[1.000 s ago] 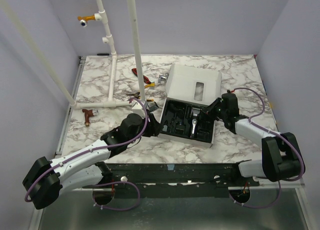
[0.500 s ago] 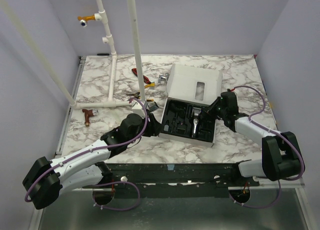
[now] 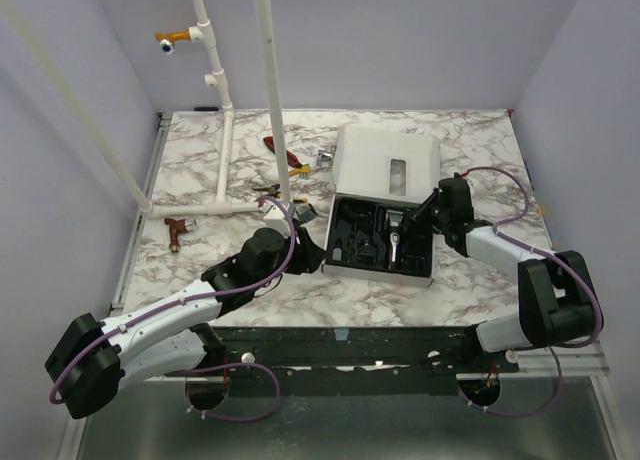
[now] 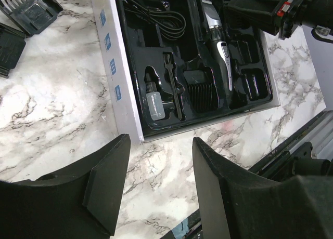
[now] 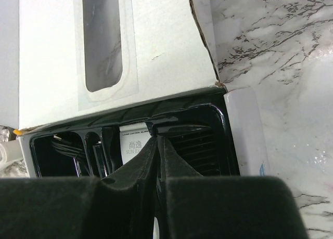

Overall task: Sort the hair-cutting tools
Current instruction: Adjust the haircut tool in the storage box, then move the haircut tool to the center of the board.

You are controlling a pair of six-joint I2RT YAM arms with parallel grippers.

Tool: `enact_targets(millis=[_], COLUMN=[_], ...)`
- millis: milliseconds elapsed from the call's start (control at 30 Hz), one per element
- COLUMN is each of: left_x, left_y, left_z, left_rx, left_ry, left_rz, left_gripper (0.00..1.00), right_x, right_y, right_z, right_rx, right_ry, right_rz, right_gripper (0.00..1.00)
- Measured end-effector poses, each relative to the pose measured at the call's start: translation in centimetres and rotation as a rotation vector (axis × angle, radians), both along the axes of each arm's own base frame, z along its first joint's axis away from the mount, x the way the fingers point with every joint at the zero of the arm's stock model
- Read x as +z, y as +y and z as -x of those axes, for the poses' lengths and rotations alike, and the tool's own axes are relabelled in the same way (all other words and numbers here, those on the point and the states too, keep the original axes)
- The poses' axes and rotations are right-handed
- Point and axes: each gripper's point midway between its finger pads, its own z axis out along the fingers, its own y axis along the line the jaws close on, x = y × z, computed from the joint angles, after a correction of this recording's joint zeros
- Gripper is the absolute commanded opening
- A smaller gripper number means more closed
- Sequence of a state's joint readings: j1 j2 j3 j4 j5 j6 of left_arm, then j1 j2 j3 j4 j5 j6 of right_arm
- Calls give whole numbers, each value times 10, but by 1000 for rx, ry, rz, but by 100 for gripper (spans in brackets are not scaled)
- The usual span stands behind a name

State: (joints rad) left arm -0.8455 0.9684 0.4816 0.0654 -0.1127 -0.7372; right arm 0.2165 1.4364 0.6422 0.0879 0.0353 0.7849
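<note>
An open white box (image 3: 432, 248) holds a black tray (image 4: 135, 72) with the slim black clipper (image 3: 396, 238), silver blade end up, which the left wrist view (image 4: 216, 36) also shows. In the tray lie a comb guard (image 4: 200, 91), a small brush (image 4: 171, 85), an oil bottle (image 4: 154, 101) and a coiled cord (image 4: 156, 18). Two loose black guards (image 4: 31, 10) lie on the table left of the box. My left gripper (image 4: 160, 145) is open and empty over bare table by the box's near-left corner. My right gripper (image 5: 157, 139) is shut, its tips at a glossy tray ridge (image 5: 192, 129) beside the clipper.
The box lid (image 3: 385, 162) stands open behind the tray. A white pipe frame (image 3: 222, 150) stands at the back left, with red- and yellow-handled tools (image 3: 285, 155) near it. A reddish-brown T-shaped piece (image 3: 177, 230) lies at the far left. The table's front edge (image 3: 340, 330) is close to the box.
The box has turned and slid slightly toward the back, and now lies squarer to the table. My right gripper moved with it, slightly toward the back. The left arm has stayed put.
</note>
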Motion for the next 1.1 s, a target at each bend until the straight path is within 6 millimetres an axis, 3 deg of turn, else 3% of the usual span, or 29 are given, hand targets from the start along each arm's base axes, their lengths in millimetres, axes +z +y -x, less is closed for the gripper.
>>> enact_targets(millis=[100,167,367,733,900,1000,1100], left_x=[0,-1,3,3,3,2,-3], left_y=[0,1,2,6,11,18,33], left_z=[0,0,1,-4,-9,-16,-29], left_rx=[0,0,1,19,34,61,121], left_ry=[0,1,-9,-11,-13,-9,8], left_rz=[0,-1,10,7,5,2,-10], left_gripper=[53,53,53,53,53,53,53], right_x=[3,9,21,82,64,46,42], right_y=[0,0,-5,-25,-40,-42,-39], right_z=[-1,0,21,36,53,65,70], right_rx=[-2,-3,0,-69,-120,-123,-109], right_ry=[-8,-23,8,-98,-63,-10,-3], right_rz=[-1,-8,-3,27,74,82,67], right_gripper=[16,24,39,44,44,44,44])
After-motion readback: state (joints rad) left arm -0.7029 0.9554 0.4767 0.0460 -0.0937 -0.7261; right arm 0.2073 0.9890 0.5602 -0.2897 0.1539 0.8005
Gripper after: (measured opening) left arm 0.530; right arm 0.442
